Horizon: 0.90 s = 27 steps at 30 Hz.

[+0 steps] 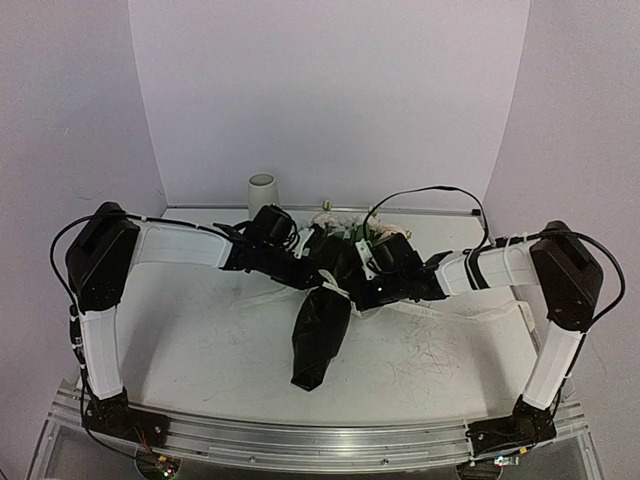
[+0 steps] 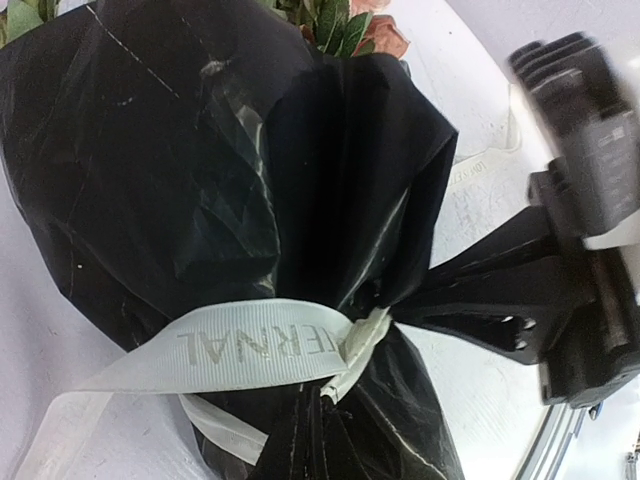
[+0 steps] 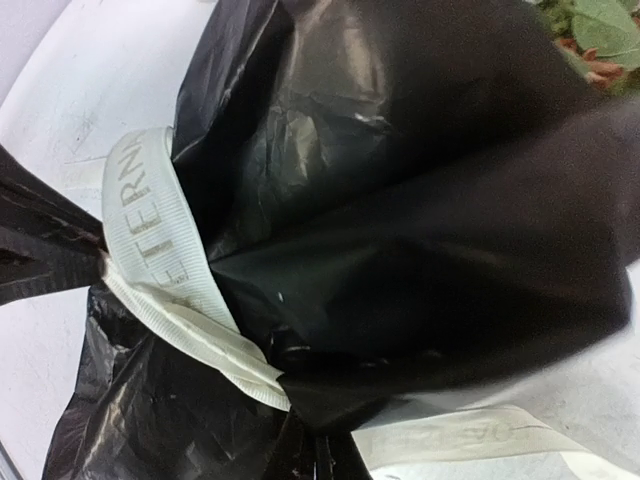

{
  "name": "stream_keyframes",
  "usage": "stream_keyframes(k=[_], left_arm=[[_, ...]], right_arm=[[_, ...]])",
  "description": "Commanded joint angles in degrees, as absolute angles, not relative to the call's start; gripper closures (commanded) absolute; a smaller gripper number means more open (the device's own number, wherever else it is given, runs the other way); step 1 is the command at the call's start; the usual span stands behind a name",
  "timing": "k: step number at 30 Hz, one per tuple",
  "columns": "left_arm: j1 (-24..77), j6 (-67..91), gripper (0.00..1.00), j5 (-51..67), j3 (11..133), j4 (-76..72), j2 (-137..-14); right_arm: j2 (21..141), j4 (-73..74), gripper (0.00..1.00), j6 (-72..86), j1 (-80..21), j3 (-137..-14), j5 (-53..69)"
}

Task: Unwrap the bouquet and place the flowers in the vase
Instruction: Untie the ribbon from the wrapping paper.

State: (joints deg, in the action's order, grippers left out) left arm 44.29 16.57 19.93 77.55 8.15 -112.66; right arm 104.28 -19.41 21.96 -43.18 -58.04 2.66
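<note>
From above, the bouquet (image 1: pixel 320 335) is seen lying on the bench (image 1: pixel 200 350) between the two arms. The narrow end of its black wrap (image 1: pixel 312 365) is pointed at the near edge, and the flowers (image 1: pixel 345 222) are turned toward the back wall. The vase (image 1: pixel 262 194) is stood upright at the back, left of the flowers and apart from them. The left claw (image 1: pixel 303 266) is set against the wrap's upper left side and is clenched; what it holds cannot be told.

In the left wrist view, the cream ribbon (image 2: pixel 250 350) is shown tied round the wrap's waist. The right claw (image 2: pixel 395 312) is clenched, its tips at the knot; whether ribbon is pinched cannot be told.

In the right wrist view, the ribbon band is seen crossing crumpled wrap, with green leaves (image 3: pixel 600 25) at the upper right corner.
</note>
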Motion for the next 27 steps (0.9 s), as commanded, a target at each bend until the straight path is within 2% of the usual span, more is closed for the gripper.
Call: stream_keyframes(k=[1, 7, 11, 13, 17, 20, 22, 26, 27], left_arm=[[43.8, 17.7, 0.96, 13.9, 75.8, 6.4, -109.0], [43.8, 18.2, 0.96, 6.4, 72.7, 6.4, -107.7], [43.8, 18.1, 0.94, 5.4, 71.1, 6.4, -107.2], [43.8, 18.1, 0.89, 5.4, 70.7, 6.4, -107.0], [43.8, 18.0, 0.72, 6.1, 69.9, 6.4, -105.4], [43.9, 16.9, 0.65, 6.9, 69.9, 6.3, -103.4], [44.1, 15.7, 0.63, 6.9, 70.0, 6.3, -101.9], [44.3, 14.1, 0.63, 7.1, 70.2, 6.2, -99.3], [44.3, 13.8, 0.63, 7.4, 70.1, 6.1, -98.6]], right_arm=[[100.2, -15.9, 0.96, 23.8, -42.9, -55.2, -3.7], [98.7, -14.3, 0.96, 25.2, -42.9, -53.3, -7.3], [98.2, -13.7, 0.95, 25.7, -42.9, -52.0, -8.9], [97.7, -13.5, 0.9, 25.6, -42.8, -51.5, -9.1], [96.0, -13.6, 0.83, 23.6, -42.9, -51.1, -7.5], [93.9, -14.0, 0.7, 21.6, -42.9, -50.9, -6.1], [92.3, -14.3, 0.63, 20.8, -42.9, -50.7, -6.0], [89.6, -14.9, 0.58, 18.9, -42.9, -50.4, -5.6], [89.0, -15.3, 0.55, 18.4, -42.9, -50.3, -5.3]])
